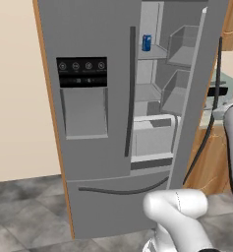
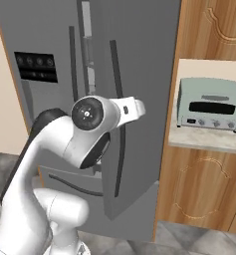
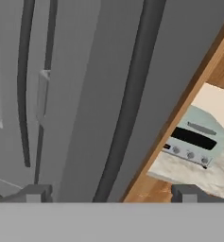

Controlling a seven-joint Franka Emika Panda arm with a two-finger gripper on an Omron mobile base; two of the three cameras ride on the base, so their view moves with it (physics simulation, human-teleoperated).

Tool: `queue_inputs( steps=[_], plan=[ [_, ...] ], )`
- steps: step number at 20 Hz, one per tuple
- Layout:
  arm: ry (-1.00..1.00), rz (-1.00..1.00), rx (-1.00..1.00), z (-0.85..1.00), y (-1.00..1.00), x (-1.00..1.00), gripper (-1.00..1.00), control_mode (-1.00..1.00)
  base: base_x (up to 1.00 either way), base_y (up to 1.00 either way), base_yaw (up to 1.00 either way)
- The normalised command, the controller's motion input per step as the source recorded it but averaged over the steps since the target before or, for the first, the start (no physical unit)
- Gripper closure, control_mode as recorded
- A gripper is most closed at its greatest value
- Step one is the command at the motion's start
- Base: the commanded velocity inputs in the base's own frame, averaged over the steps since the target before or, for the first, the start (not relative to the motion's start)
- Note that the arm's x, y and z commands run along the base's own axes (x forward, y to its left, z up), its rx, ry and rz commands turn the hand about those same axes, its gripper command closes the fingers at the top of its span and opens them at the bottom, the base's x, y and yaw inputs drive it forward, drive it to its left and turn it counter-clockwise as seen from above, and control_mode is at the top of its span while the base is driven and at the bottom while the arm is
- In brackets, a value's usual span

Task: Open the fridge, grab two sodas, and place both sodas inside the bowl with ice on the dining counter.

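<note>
The fridge [image 1: 93,142] is standing with its right door [image 1: 199,93] swinging open, its dark bar handle [image 3: 127,104] facing outward, and its left door, carrying the black dispenser panel [image 1: 82,72], staying flush. A pale green toaster oven [image 2: 209,103] is sitting on the wall counter [image 2: 204,139] just right of the fridge, near that counter's front edge. The gripper [image 3: 112,193] is hanging beside the open door's handle, fingers spread wide and holding nothing. The blue can [image 1: 147,43] is standing on an upper fridge shelf, near its left edge.
</note>
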Motion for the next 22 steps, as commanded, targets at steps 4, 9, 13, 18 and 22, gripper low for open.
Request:
queue_inputs(
  steps=[4,9,13,18,22],
  plan=[
    [0.0,0.0,-0.23,0.5,0.82,-0.18,-1.0,-1.0,0.0,0.0,0.0],
    [0.0,0.0,-0.29,0.42,1.0,0.02,-1.0,-1.0,0.0,0.0,0.0],
    [0.08,-0.03,-0.3,0.04,0.96,0.35,-1.0,-1.0,0.0,0.0,0.0],
    [0.16,-0.03,-0.22,0.0,0.72,0.67,-1.0,-1.0,0.0,0.0,0.0],
    [0.19,-0.05,-0.13,0.0,0.21,0.8,-1.0,-1.0,0.0,0.0,0.0]
  ],
)
